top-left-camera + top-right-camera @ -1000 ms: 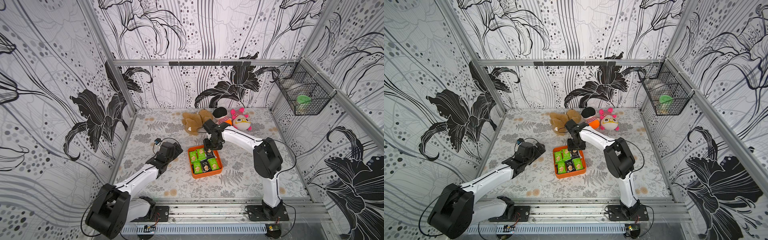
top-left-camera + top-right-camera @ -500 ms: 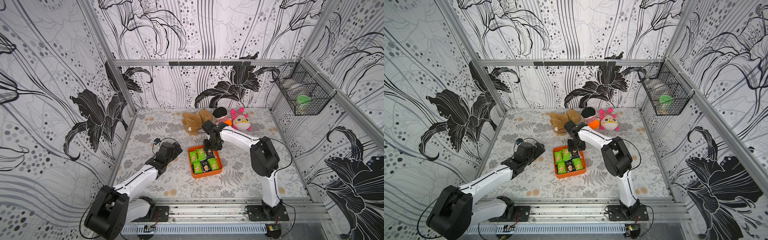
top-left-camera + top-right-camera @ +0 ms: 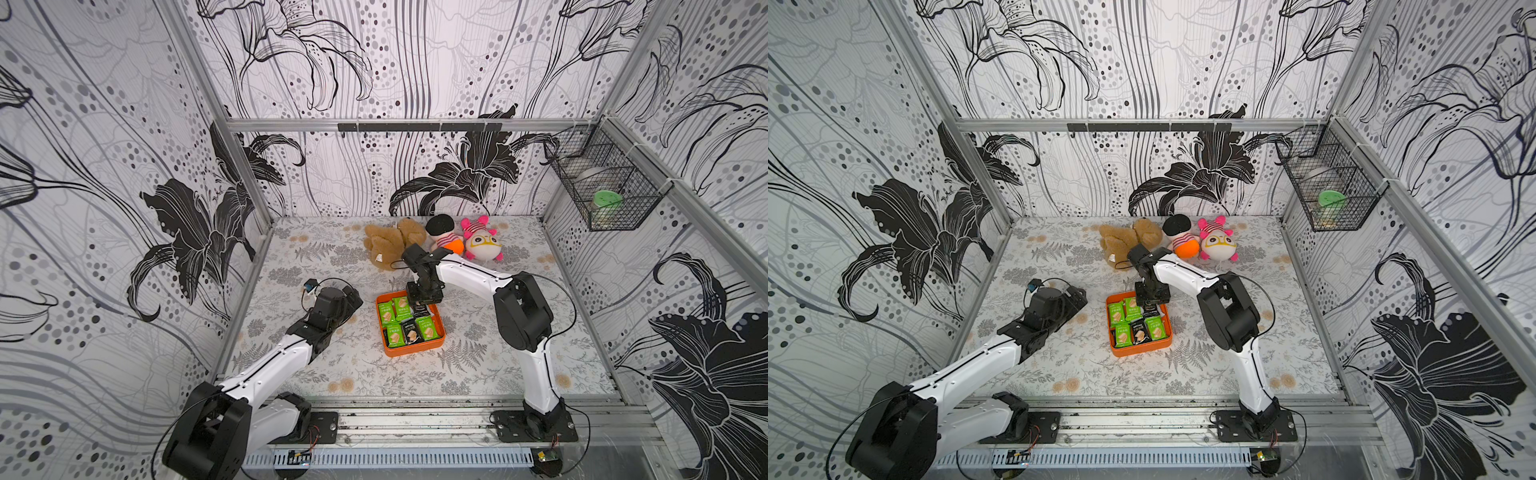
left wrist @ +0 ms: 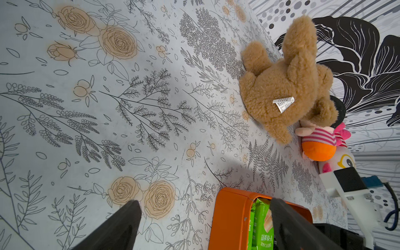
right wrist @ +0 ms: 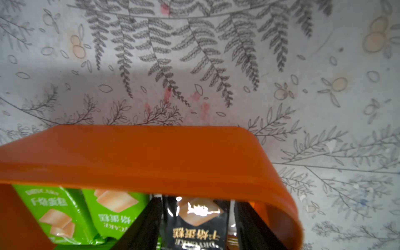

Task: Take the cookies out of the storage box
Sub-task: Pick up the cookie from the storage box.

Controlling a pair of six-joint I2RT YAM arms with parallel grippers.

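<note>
The orange storage box (image 3: 411,351) (image 3: 1140,350) sits mid-table and holds several cookies (image 3: 424,328), green and black packets. My right gripper (image 3: 422,306) points down into the box's far end. In the right wrist view its fingers (image 5: 151,216) stand on either side of a black packet (image 5: 195,225), with a thin pale gap on one side; the right gripper (image 5: 197,202) is closing. My left gripper (image 3: 351,297) (image 4: 204,202) is wide open and empty, low over the table just left of the box (image 4: 229,216).
A brown plush bear (image 3: 390,245), a striped orange doll (image 3: 446,241) and a pink-and-white plush (image 3: 482,245) lie at the back, just behind the right arm. A black wire basket (image 3: 602,195) hangs on the right wall.
The right gripper's jaws have narrowed around the black packet and its elbow has swung slightly left. The left arm has moved slightly.
</note>
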